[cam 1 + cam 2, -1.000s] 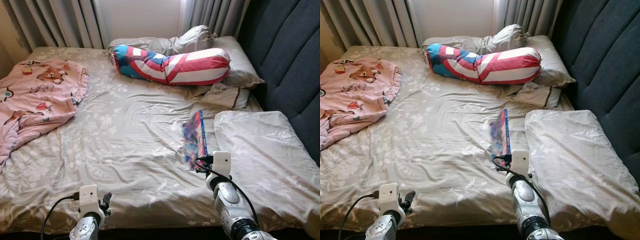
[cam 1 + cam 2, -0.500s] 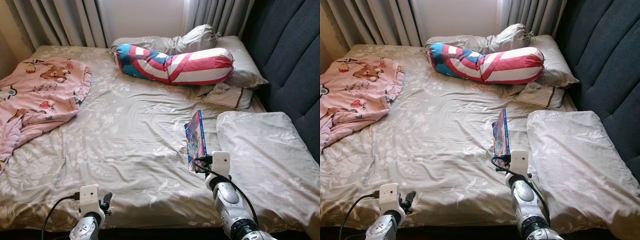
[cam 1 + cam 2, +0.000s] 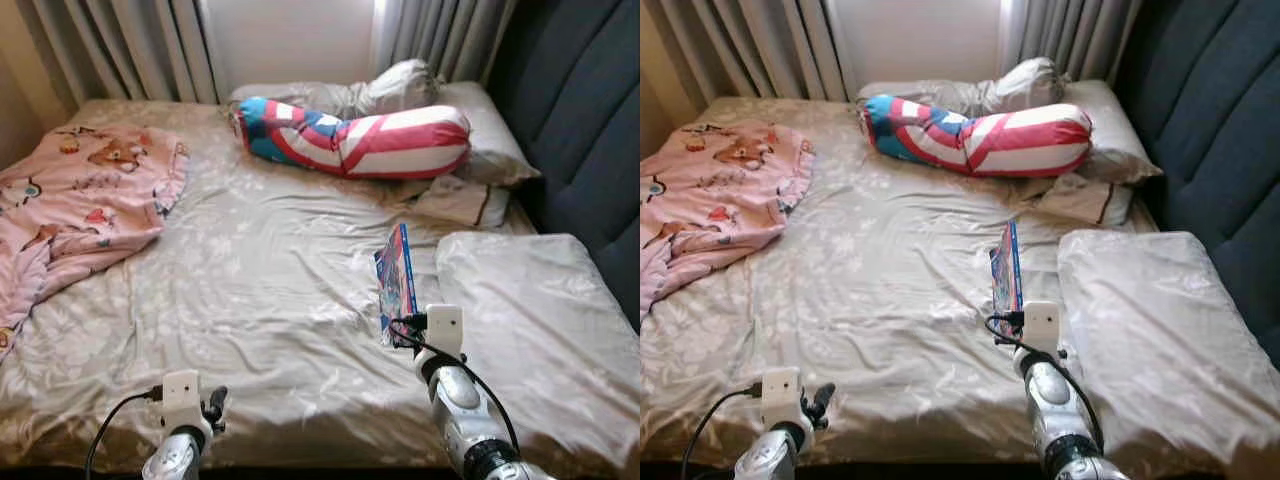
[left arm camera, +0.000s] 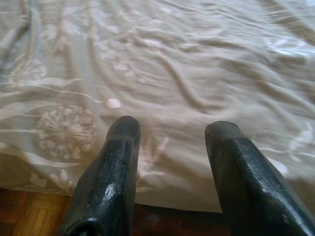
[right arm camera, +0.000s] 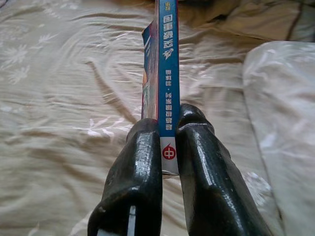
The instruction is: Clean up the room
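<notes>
1. The right tool (image 5: 167, 129) is clamped on the spine end of a thin blue book (image 3: 396, 282). It holds the book edge-up over the bed (image 3: 270, 290), just left of the near-right pillow (image 3: 530, 320).
2. The grip sits only at the book's near end, so most of the book stands out past the fingers (image 5: 135, 162). I judge that slow wrist moves would keep it from twisting or sliding out.
3. The cover fans slightly open on the left side. Keeping the spine uppermost, as it is now, should stop the pages from splaying.
4. The left tool (image 4: 170, 147) has its two fingers spread apart and holds nothing. It hovers low at the near edge of the bed, over the floral sheet.
5. No box, basket or shelf for the book can be made out. Loose on the bed are the pink blanket (image 3: 80, 200) at the far left and the striped bolster (image 3: 360, 140) at the far end.
</notes>
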{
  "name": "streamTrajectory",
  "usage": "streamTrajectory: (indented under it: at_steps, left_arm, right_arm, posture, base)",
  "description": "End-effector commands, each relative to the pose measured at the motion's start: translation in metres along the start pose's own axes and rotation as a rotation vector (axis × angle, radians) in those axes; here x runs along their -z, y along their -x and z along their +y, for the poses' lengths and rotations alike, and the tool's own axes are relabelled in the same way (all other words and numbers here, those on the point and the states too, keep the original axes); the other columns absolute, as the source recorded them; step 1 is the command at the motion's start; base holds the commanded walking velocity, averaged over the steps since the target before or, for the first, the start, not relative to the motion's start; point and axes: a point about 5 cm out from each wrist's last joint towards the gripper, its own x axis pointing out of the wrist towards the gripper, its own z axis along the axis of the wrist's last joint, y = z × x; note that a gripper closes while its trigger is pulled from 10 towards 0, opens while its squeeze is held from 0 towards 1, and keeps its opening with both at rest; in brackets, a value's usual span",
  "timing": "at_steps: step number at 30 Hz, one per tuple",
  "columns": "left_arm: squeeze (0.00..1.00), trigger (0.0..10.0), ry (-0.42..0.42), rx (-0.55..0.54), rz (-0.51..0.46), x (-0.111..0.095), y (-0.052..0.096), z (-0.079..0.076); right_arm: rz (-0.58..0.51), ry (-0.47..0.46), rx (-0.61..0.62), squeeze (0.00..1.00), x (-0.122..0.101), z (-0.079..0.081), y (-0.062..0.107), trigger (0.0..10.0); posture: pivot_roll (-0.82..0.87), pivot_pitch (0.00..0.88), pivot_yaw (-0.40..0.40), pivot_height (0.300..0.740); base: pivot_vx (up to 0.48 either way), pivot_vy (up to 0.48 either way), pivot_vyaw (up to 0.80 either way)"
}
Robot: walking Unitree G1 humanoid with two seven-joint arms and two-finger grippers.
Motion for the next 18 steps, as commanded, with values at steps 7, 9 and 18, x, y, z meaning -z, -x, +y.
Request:
streamTrajectory:
  at_steps: [7, 9, 18]
  left_arm:
    - [0.0, 10.0, -0.009, -0.009, 0.012, 0.0031, 0.0016, 0.0021]
    - [0.0, 10.0, -0.005, -0.004, 0.011, 0.003, 0.0015, 0.0018]
    - [0.0, 10.0, -0.013, 0.005, 0.01, 0.0028, 0.0016, 0.0009]
  right_arm:
    - [-0.012, 0.006, 0.006, 0.0, -0.0032, -0.0013, -0.001, 10.0]
    - [-0.012, 0.006, 0.006, 0.0, -0.0032, -0.0013, -0.001, 10.0]
    - [-0.014, 0.004, 0.01, 0.0, -0.0033, -0.0015, -0.0009, 10.0]
  posture:
    - [0.03, 0.058, -0.072, 0.74]
    - [0.03, 0.058, -0.072, 0.74]
    - [0.04, 0.06, -0.073, 0.74]
  base:
    - [0.035, 0.0, 0.0]
    - [0.0, 0.0, 0.0]
    - [0.17, 0.0, 0.0]
